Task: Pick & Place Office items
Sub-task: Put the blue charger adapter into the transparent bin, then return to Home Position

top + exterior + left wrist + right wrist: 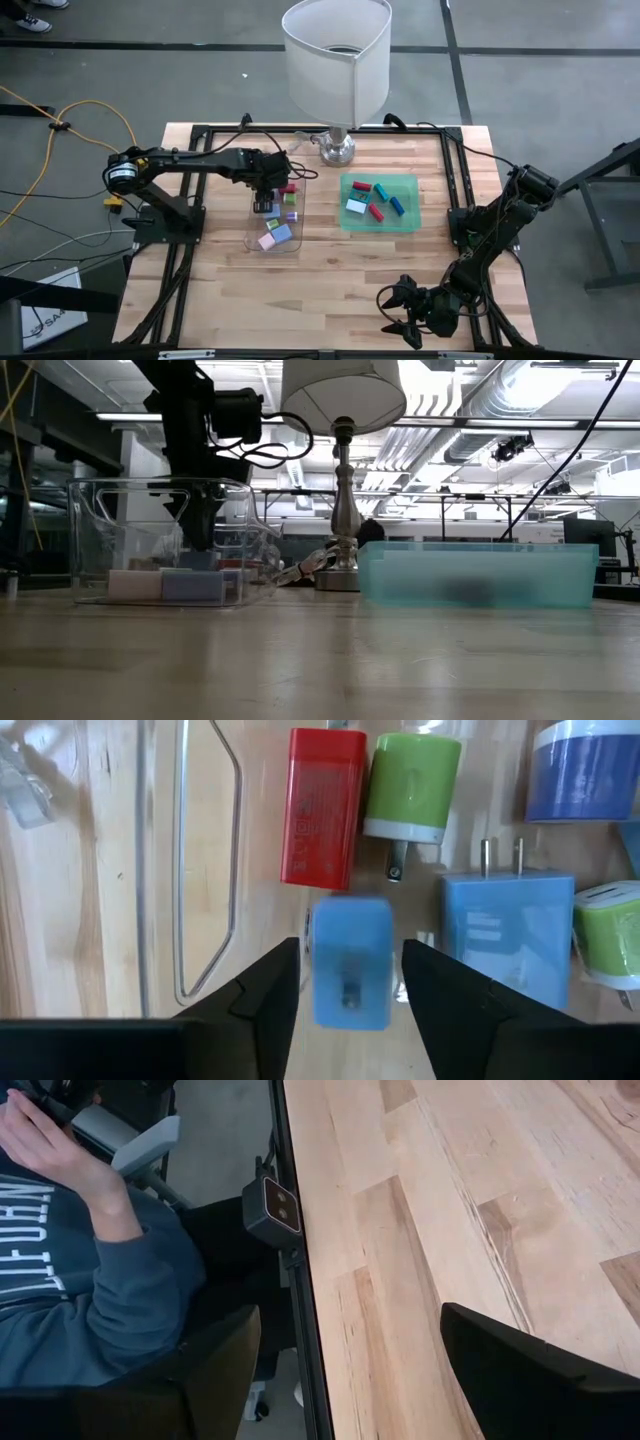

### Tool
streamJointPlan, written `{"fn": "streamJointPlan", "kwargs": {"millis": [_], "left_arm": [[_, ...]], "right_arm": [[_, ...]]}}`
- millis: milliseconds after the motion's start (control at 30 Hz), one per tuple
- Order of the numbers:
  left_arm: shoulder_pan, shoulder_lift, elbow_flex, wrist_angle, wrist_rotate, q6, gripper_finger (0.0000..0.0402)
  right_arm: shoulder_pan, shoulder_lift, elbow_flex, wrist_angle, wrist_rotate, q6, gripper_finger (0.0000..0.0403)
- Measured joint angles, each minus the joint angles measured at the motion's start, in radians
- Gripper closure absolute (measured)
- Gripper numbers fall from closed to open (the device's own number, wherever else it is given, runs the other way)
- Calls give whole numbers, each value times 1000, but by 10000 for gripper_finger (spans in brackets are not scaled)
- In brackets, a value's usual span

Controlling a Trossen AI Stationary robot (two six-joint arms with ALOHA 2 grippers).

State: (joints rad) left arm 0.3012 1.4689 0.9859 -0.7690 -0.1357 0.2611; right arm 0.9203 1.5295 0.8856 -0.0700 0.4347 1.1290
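Pale wooden table [330, 290] carries two containers side by side: a clear plastic rectangular tray [277, 214] toward the left arm and a flat green translucent tray [380, 203] toward the right, with a silver-based lamp under a white shade [336, 60] standing behind them.

Left end effector [264, 203] is lowered inside the clear tray. In the left wrist view its two dark fingers [262, 1000] stand apart, one on each side of a pale blue plug-shaped block [349, 975]; whether the fingers touch the block cannot be determined. Just beyond that block lie a red rectangular block [322, 808] and a green-and-white plug piece [412, 788], side by side. A larger pale blue charger with two metal prongs [508, 938] lies next to the block between the fingers, with a blue-and-white piece [587, 770] and another green-and-white piece [612, 930] near it.

Overhead, the clear tray also holds a pink block [267, 241] and a light blue block [281, 234] at its near end. The green tray holds several small red, teal and blue pieces [378, 198], scattered and mostly apart.

Right end effector [400, 312] rests at the near right part of the table, well apart from both trays, fingers spread and holding nothing. A person in a blue sweatshirt [70, 1270] sits beyond the table edge.
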Motion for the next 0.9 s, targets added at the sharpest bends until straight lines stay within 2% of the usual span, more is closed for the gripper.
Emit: {"fn": "streamJointPlan", "kwargs": {"millis": [533,900], "left_arm": [[0,-4,0,-1,2,1,229],[-11,-140,0,0,10,38,229]], "right_arm": [[0,0,0,0,0,0,105],[0,0,0,0,0,0,105]]}}
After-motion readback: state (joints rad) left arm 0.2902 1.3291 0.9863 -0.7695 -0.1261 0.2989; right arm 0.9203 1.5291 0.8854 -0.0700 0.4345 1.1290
